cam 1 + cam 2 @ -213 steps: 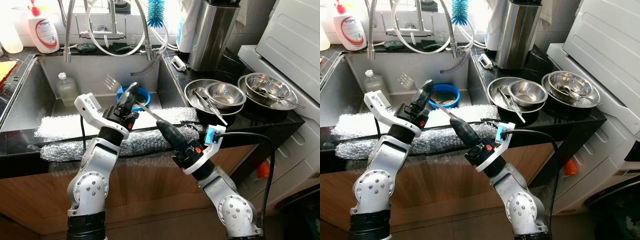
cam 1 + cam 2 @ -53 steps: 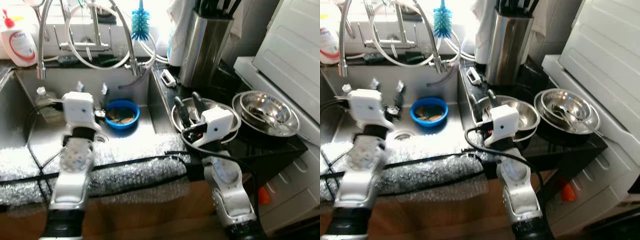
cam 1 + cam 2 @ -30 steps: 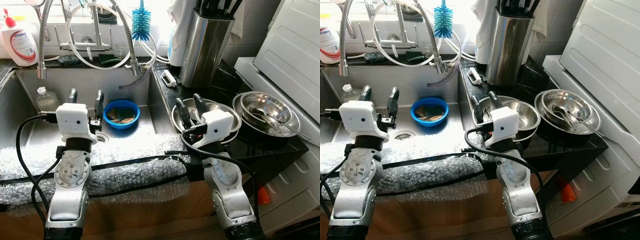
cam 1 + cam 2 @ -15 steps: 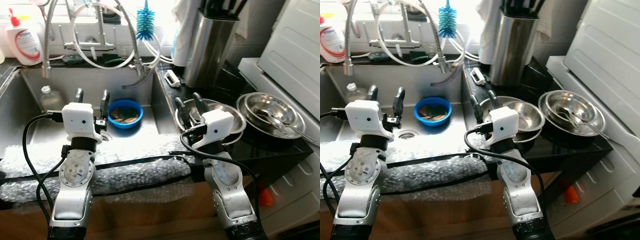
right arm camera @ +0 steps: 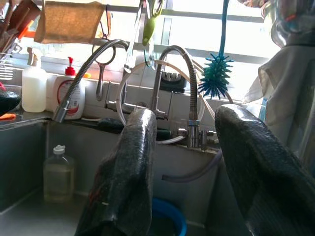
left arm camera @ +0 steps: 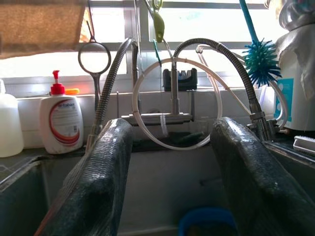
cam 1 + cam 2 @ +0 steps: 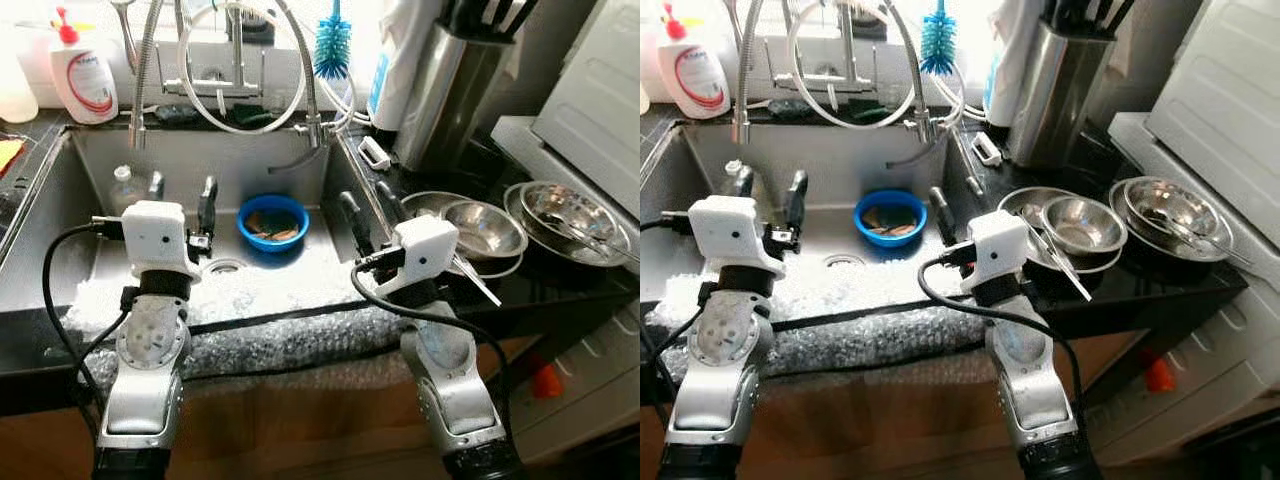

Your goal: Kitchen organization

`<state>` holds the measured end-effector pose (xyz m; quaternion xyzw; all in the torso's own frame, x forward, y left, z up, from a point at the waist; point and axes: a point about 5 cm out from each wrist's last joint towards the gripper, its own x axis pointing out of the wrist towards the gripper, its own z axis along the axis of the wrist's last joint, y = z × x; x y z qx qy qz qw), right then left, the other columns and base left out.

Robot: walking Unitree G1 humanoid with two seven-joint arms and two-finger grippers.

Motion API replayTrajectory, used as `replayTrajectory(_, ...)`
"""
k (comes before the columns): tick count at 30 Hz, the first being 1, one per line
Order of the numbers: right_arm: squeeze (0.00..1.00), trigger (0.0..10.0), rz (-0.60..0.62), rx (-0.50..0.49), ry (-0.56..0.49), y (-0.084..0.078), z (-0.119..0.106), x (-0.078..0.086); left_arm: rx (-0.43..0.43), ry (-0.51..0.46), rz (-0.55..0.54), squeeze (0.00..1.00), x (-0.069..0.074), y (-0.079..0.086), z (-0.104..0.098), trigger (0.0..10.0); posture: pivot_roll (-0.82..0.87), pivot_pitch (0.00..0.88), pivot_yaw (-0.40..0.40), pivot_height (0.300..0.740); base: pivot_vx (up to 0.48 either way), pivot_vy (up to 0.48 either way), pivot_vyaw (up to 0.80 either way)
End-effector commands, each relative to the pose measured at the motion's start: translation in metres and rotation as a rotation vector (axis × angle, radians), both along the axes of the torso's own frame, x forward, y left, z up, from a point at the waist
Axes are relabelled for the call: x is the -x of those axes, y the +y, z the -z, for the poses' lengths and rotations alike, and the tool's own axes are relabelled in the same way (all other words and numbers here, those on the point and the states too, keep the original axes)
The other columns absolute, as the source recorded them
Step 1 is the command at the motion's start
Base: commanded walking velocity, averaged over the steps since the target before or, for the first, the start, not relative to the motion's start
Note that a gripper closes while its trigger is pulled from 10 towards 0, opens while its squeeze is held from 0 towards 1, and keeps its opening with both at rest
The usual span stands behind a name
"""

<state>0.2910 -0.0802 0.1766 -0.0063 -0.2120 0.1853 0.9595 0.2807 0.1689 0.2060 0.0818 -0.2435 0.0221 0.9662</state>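
Both arms stand upright over the front edge of the steel sink [image 7: 110, 250]. My left gripper [image 7: 181, 195] is open and empty above the sink floor, its fingers [image 6: 98, 182] wide apart. My right gripper [image 7: 366, 214] is open and empty too, by the sink's right wall, its fingers [image 5: 128, 177] spread. A blue bowl [image 7: 273, 222] with scraps in it sits in the sink between the two grippers, beyond both. On the black counter at the right lie stacked steel bowls [image 7: 485, 228] with utensils [image 7: 472, 277] across them, and another steel bowl [image 7: 560, 205].
A clear bottle [image 7: 123, 185] stands in the sink's left part. A coiled tap [image 7: 235, 70], a soap bottle [image 7: 83, 70] and a blue brush [image 7: 333, 45] line the back. A steel canister [image 7: 455, 85] stands at the back right. Bubble wrap [image 7: 280, 340] covers the front edge.
The camera has swung, so the sink sits more central. Earlier a fork was held low between the grippers; now both are open and empty. Since then the arms have moved apart.
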Motion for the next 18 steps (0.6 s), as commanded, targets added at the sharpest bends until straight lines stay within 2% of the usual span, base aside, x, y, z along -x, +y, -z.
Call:
replayTrajectory(1,0.0,10.0,0.014,0.004,-0.004,-0.0027,-0.0009,-0.002,-0.006,-0.012,0.018,0.0,-0.0024,-0.0041,-0.0029,10.0,0.03,0.0,-0.084,0.74,0.0,0.0,0.0)
replayTrajectory(5,0.0,10.0,0.014,0.0,-0.004,-0.0018,-0.001,-0.0024,0.0,-0.012,0.021,0.0,-0.0034,-0.0049,-0.0036,10.0,0.03,0.0,-0.081,0.74,0.0,0.279,0.0)
replayTrajectory(14,0.0,10.0,0.018,-0.007,-0.004,-0.0007,-0.0011,-0.0023,-0.002,-0.016,0.029,0.0,-0.0043,-0.0051,-0.0055,10.0,0.03,0.0,-0.076,0.74,0.0,0.466,0.0)
replayTrajectory(18,0.0,10.0,0.018,-0.009,-0.003,-0.0003,-0.0007,-0.0022,-0.004,-0.021,0.035,0.0,-0.0049,-0.0066,-0.0067,10.0,0.03,0.0,-0.074,0.74,0.0,0.143,0.0)
